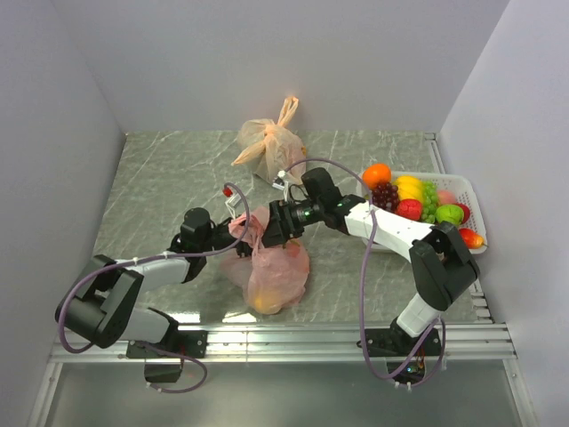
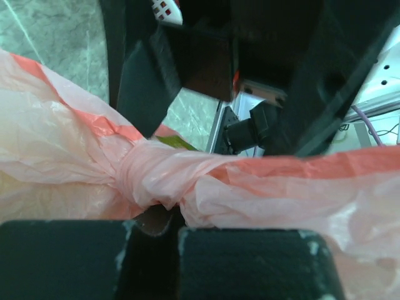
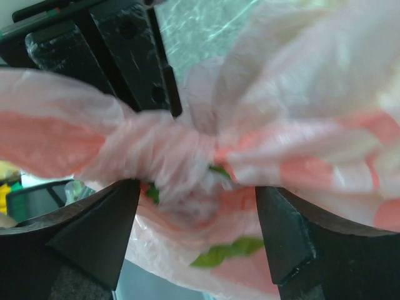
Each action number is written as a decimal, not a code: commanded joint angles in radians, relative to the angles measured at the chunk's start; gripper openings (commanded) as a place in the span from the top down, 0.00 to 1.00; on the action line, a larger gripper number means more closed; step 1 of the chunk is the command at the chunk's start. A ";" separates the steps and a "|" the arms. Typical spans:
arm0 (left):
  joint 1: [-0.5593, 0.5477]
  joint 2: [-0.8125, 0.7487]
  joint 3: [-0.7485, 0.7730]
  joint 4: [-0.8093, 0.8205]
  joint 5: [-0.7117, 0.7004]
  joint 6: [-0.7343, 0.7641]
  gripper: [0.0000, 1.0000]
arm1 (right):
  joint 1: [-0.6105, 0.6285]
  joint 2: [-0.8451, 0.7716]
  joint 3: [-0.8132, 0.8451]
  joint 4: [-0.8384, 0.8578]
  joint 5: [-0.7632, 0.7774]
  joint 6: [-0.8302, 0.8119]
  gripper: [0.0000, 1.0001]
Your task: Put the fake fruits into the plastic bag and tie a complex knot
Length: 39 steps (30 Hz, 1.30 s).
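plastic bag point(image 1: 277, 271): pink-red and translucent, slumped on the table at lower centre of the top view, between the two arms; body bulging, neck gathered toward upper left
table point(image 1: 178, 178): grey marbled surface, walled on three sides
basket point(image 1: 462, 182): white lattice tray at the right edge of the top view, well apart from the pink-red bag
pale orange bag point(image 1: 269, 142): at upper centre near the back wall, handles standing upright, apart from the pink-red bag
left gripper point(image 1: 233, 233): reaching in from lower left; in its wrist view pads pressed together along the bottom edge, bag film pinched in the seam between them
right gripper point(image 3: 197, 190): reaching in from the right; jaws apart, one finger either side of the knot, no clear contact
fake fruits point(image 1: 418, 200): orange, dark grapes, yellow, green and red pieces heaped in the basket; one orange-yellow shape point(image 1: 264, 298) showing through the bottom of the bag
knot point(image 3: 169, 156): twisted bunch of handle film, ends spreading left and right, green showing below it
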<state>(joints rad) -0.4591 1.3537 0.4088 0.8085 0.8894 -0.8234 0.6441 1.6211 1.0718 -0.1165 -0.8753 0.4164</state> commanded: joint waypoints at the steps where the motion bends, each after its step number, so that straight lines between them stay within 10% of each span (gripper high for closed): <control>1: -0.015 0.012 0.005 0.167 0.013 -0.059 1.00 | 0.068 0.023 0.063 0.054 -0.050 0.027 0.17; 21: 0.004 0.058 0.002 0.504 0.031 -0.333 1.00 | 0.091 0.046 0.094 -0.009 -0.056 -0.051 0.15; 31: 0.028 0.033 0.036 0.542 -0.058 -0.488 1.00 | 0.094 0.034 0.024 0.221 -0.042 0.018 0.15; 39: 0.062 0.048 0.031 0.439 -0.129 -0.540 1.00 | 0.069 0.013 0.112 -0.059 0.055 -0.180 0.15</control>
<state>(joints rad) -0.4084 1.4242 0.3851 1.1595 0.8532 -1.2770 0.6975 1.6497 1.1419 -0.0109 -0.9100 0.3798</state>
